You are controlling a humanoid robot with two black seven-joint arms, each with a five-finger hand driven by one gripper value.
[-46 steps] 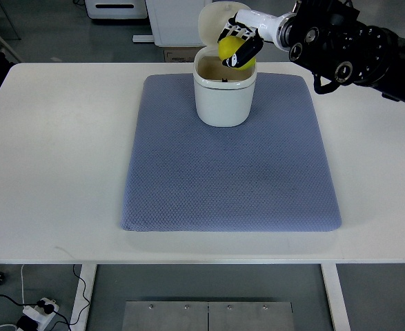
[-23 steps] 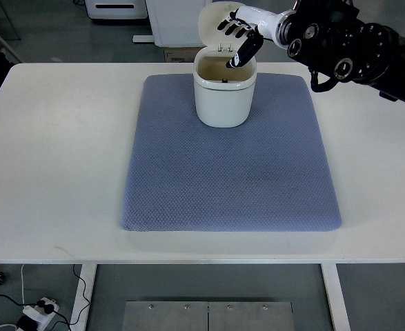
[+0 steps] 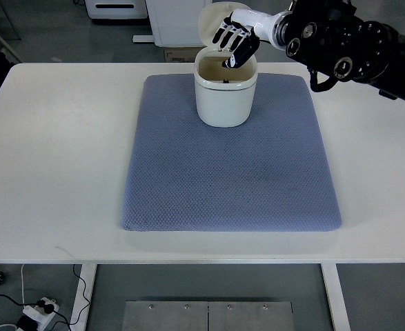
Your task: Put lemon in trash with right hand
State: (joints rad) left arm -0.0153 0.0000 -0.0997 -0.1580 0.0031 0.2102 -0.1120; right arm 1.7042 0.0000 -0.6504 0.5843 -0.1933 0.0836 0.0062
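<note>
A white trash bin [image 3: 224, 96] stands on the far part of the blue mat [image 3: 230, 158], its lid [image 3: 212, 21] tipped back and open. My right hand [image 3: 232, 43] hovers just above the bin's far rim, fingers spread and holding nothing. Its black arm [image 3: 340, 45] reaches in from the right. No lemon shows anywhere in the view; the bin's inside looks beige and I cannot see its bottom. The left arm is out of sight.
The mat lies on a white table [image 3: 57, 152]. Beyond the far edge stand white cabinets [image 3: 174, 21] and a cardboard box [image 3: 181, 54]. Cables and a power strip [image 3: 36, 310] lie on the floor below the near edge.
One second ago my right hand held the yellow lemon over the bin. The fingers then spread, the lemon vanished from view, and the hand shifted slightly sideways.
</note>
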